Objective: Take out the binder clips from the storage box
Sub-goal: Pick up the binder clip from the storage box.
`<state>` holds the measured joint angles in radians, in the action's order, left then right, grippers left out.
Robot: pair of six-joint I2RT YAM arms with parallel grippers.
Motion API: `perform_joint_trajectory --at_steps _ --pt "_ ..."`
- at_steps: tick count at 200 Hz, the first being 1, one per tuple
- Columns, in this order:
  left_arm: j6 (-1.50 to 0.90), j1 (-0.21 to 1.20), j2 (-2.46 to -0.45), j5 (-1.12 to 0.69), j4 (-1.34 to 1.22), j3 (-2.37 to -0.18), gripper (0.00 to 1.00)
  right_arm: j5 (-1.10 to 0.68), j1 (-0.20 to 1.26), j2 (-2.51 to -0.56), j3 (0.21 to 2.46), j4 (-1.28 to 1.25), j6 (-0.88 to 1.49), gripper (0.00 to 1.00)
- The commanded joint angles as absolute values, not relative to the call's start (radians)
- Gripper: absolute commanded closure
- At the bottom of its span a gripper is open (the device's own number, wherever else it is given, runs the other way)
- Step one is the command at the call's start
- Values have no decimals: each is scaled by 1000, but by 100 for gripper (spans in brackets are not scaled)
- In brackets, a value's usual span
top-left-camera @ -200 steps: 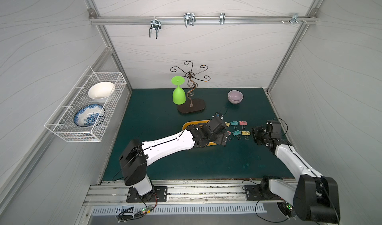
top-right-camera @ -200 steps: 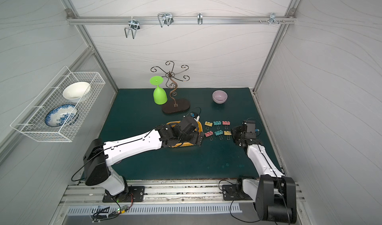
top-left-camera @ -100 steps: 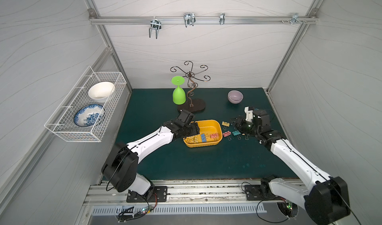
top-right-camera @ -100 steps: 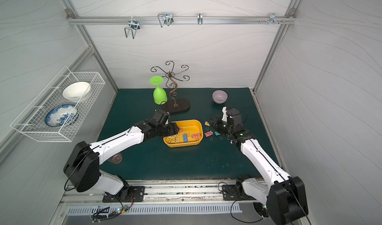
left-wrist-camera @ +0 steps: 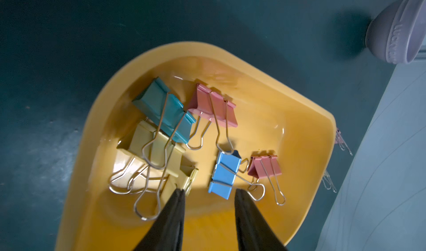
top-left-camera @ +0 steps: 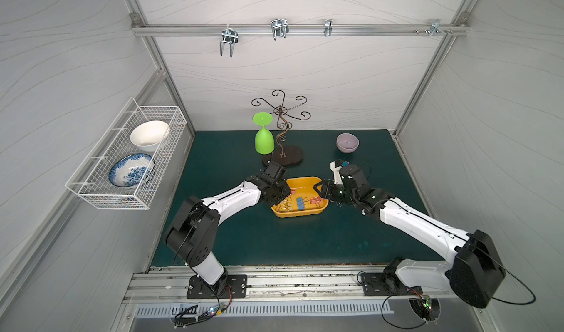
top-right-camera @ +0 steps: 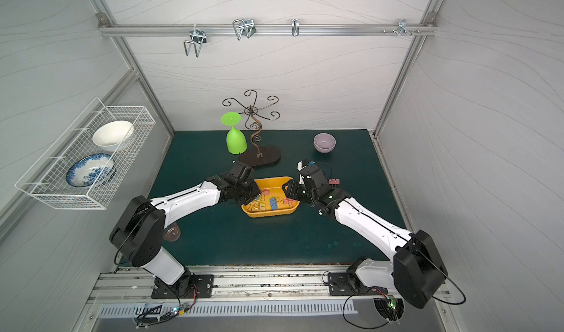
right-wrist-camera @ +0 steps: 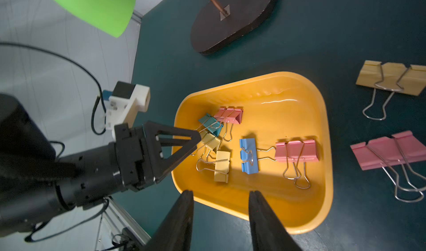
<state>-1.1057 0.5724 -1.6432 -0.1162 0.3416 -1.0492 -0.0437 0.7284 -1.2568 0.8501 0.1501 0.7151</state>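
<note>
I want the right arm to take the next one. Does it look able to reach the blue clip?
Probably yes. The right gripper is open over the box rim, the blue clip lies uncovered just ahead, and the left gripper is off at the yellow clips.

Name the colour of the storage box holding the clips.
Yellow-orange; the storage box shows best in the right wrist view.
</note>
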Motion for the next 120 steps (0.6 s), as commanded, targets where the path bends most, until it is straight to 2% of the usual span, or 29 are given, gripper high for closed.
perform_joint_trajectory --at_steps 1,120 --pt "-1164 563 -1681 -113 321 -1109 63 45 773 -1270 858 134 623 57" --pt "-1221 545 -1791 -135 284 -1165 71 5 789 -1350 858 121 613 60"
